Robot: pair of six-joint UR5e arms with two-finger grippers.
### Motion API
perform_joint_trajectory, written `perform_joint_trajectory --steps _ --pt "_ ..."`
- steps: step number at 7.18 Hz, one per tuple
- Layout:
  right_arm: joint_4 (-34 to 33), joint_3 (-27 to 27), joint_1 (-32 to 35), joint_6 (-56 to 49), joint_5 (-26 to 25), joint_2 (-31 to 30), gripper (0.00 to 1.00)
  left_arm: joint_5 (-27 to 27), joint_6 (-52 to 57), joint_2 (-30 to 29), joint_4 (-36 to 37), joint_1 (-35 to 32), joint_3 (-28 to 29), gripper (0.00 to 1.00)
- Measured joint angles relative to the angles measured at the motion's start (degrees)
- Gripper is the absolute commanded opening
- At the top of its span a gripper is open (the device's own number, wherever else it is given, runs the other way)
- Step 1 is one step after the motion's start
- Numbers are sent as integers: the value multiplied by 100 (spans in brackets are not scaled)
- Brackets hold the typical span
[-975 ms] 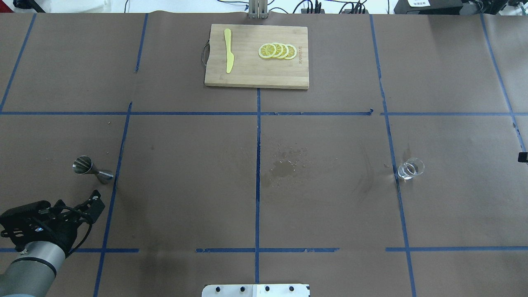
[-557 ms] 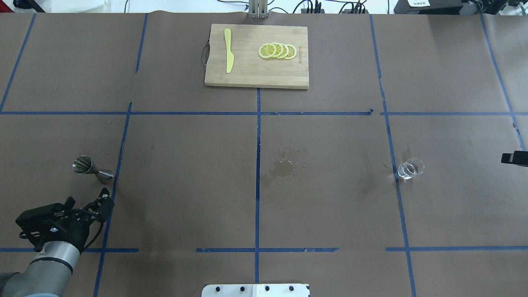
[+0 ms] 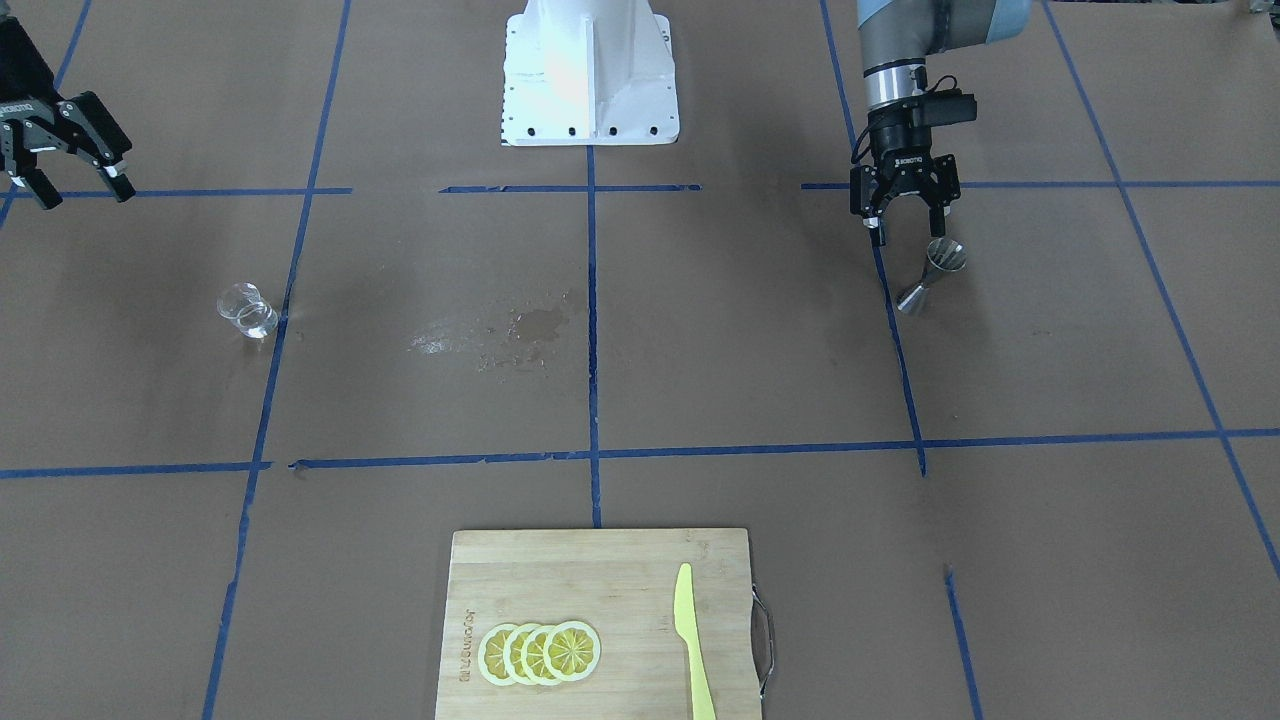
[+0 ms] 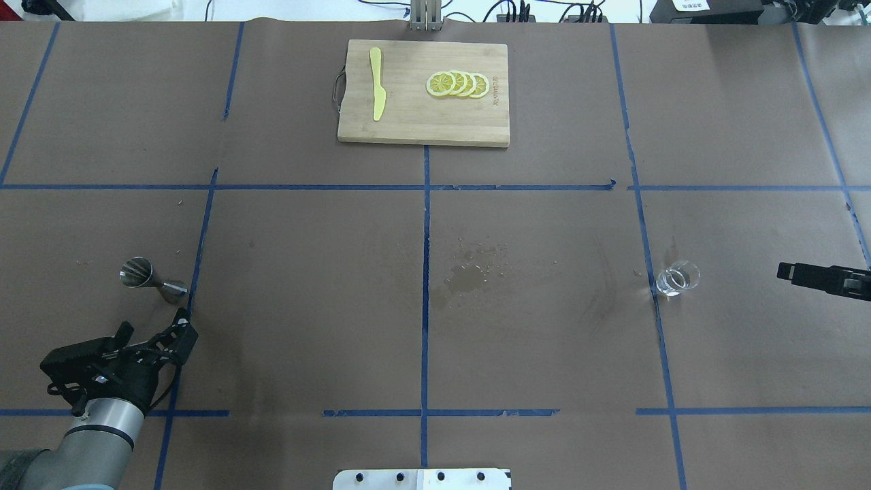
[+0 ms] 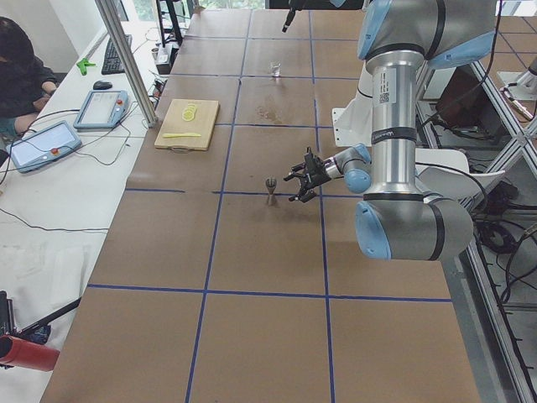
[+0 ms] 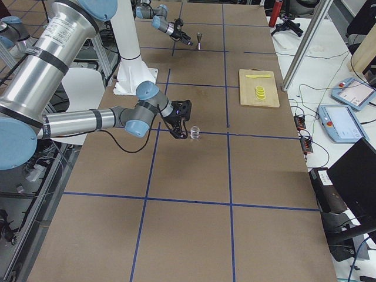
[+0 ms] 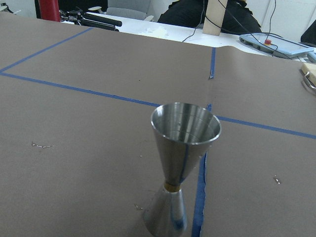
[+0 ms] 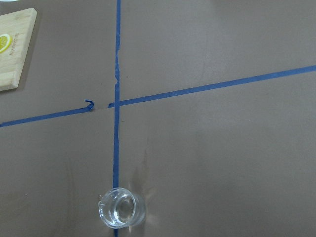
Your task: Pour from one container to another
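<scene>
A steel jigger (image 4: 153, 279) stands upright on the brown paper at the left, close up in the left wrist view (image 7: 182, 163). My left gripper (image 3: 907, 235) is open, just on the robot's side of the jigger (image 3: 933, 275), not touching it. A small clear glass (image 4: 677, 279) with some liquid stands at the right, on a blue tape line (image 8: 121, 207). My right gripper (image 3: 85, 197) is open and empty, well short of the glass (image 3: 246, 310). In the overhead view only its front part shows at the right edge (image 4: 786, 271).
A wooden cutting board (image 4: 422, 122) with lemon slices (image 4: 457, 84) and a yellow knife (image 4: 376, 83) lies at the far centre. A wet stain (image 4: 466, 275) marks the paper mid-table. The robot's base plate (image 3: 588, 70) sits at the near edge.
My left gripper has moved right and forward, closer to the jigger. The right gripper has come in from the right edge toward the glass. Jigger and glass have not moved.
</scene>
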Motion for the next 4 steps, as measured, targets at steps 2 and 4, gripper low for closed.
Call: perform_joint_trajectory --steps 2,4 --pt "-9 8 -482 226 -470 6 100 248 2 -47 25 -100 177 94" --pt "-11 14 -851 450 -818 22 100 411 20 -229 173 -354 432 91"
